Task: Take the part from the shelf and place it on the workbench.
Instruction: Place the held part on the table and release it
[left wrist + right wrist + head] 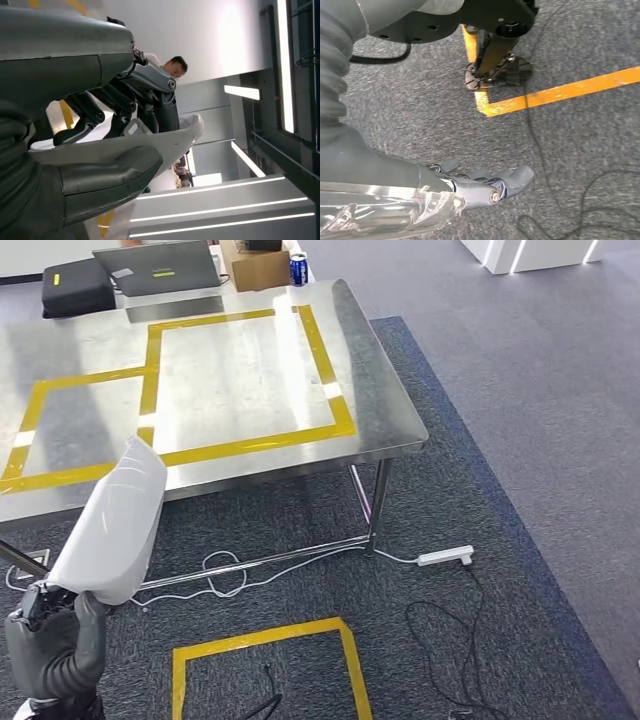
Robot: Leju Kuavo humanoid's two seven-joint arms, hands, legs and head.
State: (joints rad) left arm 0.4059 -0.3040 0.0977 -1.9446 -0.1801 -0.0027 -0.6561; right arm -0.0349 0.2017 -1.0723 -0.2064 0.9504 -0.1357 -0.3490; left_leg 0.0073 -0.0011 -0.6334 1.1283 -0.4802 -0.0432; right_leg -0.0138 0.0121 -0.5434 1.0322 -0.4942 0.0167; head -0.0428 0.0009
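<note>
My left hand (56, 645) grips a white curved shell-like part (113, 525) at the lower left of the head view, held up in front of the steel workbench's (226, 370) near edge. In the left wrist view the thumb (109, 175) and dark fingers (113, 100) clamp the pale part (166, 142) between them. The workbench top carries yellow tape rectangles (241, 380). My right hand (486, 185) hangs over the grey carpet with its fingers stretched out and nothing in them.
A laptop (158, 265), black bag (75, 285), cardboard box (260, 265) and blue can (299, 268) sit at the workbench's far edge. Cables (226, 575) and a white power strip (445, 556) lie on the carpet beside a yellow tape square (264, 670). A person (171, 67) stands beyond.
</note>
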